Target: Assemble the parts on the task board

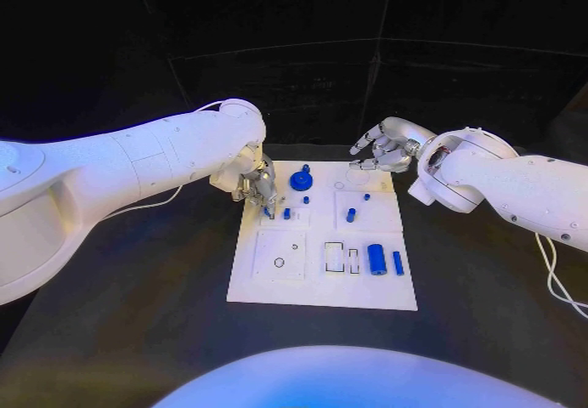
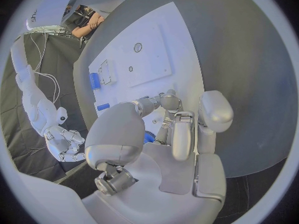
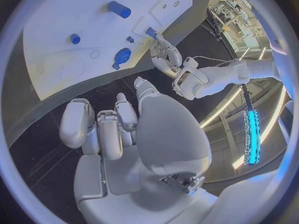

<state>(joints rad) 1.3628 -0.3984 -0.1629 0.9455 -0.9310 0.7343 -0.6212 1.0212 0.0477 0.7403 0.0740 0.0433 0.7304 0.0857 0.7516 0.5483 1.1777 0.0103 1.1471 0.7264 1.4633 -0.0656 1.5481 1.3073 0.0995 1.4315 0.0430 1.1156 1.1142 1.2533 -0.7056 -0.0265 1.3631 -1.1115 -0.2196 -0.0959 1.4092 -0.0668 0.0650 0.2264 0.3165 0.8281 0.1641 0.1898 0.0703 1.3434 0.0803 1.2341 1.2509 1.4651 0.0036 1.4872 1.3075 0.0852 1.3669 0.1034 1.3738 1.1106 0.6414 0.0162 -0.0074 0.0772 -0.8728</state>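
The white task board (image 1: 321, 280) lies in the middle of the black table. My left hand (image 1: 255, 185) hovers over the board's far left part and pinches a small blue peg (image 1: 268, 210) at its fingertips, low over the plate. The left wrist view shows a bit of blue (image 2: 148, 137) behind the fingers (image 2: 181, 134), and the right wrist view shows the peg (image 3: 151, 32) at the tips of the left hand (image 3: 163, 55). My right hand (image 1: 386, 146) hangs beyond the board's far right corner, fingers apart, holding nothing.
A round blue piece (image 1: 302, 180) sits at the board's far edge. Small blue pegs (image 1: 287, 213) (image 1: 351, 215) stand mid-board. A blue cylinder (image 1: 377, 255) and a thin blue bar (image 1: 397, 263) lie near the right edge, beside rectangular slots (image 1: 333, 256). A round recess (image 1: 279, 263) marks the left side.
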